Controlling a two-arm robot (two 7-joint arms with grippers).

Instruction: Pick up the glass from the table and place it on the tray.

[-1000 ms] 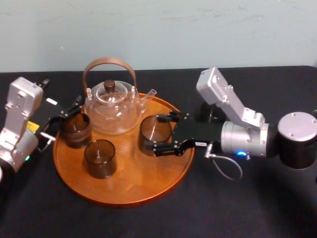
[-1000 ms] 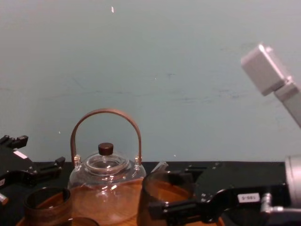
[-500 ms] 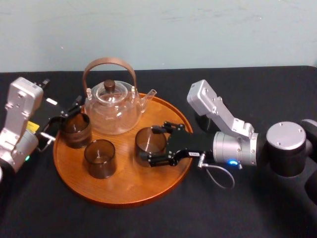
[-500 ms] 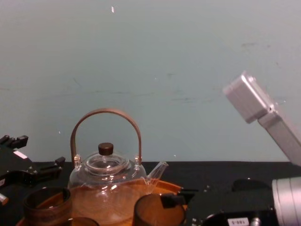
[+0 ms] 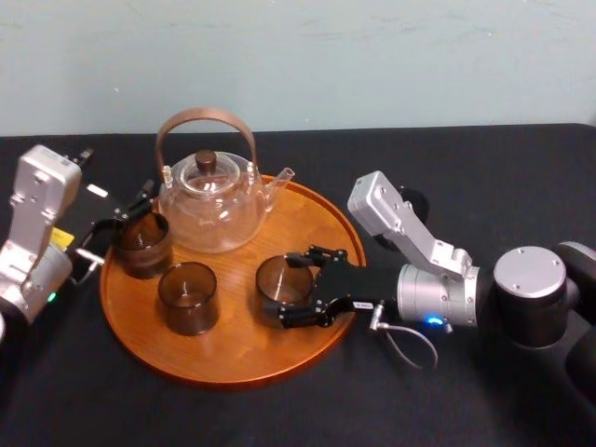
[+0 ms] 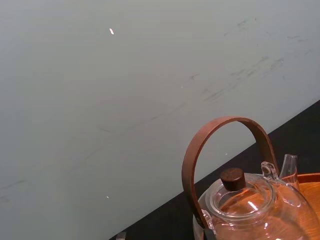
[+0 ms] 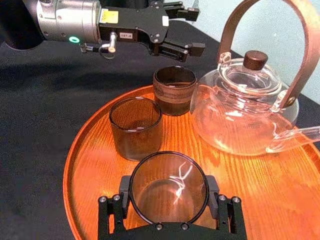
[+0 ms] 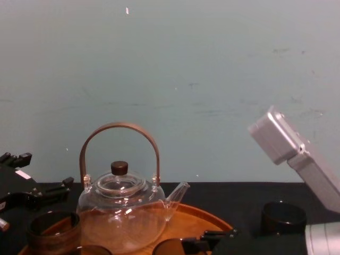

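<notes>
The round orange-brown tray (image 5: 240, 356) (image 7: 92, 165) holds a clear glass teapot (image 5: 209, 197) and three dark smoked glasses. My right gripper (image 5: 300, 289) (image 7: 169, 196) is shut on the glass (image 5: 282, 284) (image 7: 168, 190) at the tray's front right, with one finger on each side of it. The glass hangs low over the wood or rests on it; I cannot tell which. Another glass (image 5: 188, 297) (image 7: 136, 127) stands mid-front and a third glass (image 5: 142, 244) (image 7: 174, 90) at the left rim. My left gripper (image 5: 116, 228) (image 7: 194, 28) stands open just beyond that third glass.
The teapot's brown hoop handle (image 8: 120, 130) rises high at the back of the tray. A small dark round cup (image 8: 283, 216) sits on the black table to the right of the tray, behind my right arm. The wall closes the far side.
My right gripper has carried the glass almost straight down at the tray's front right. The left arm has not moved.
</notes>
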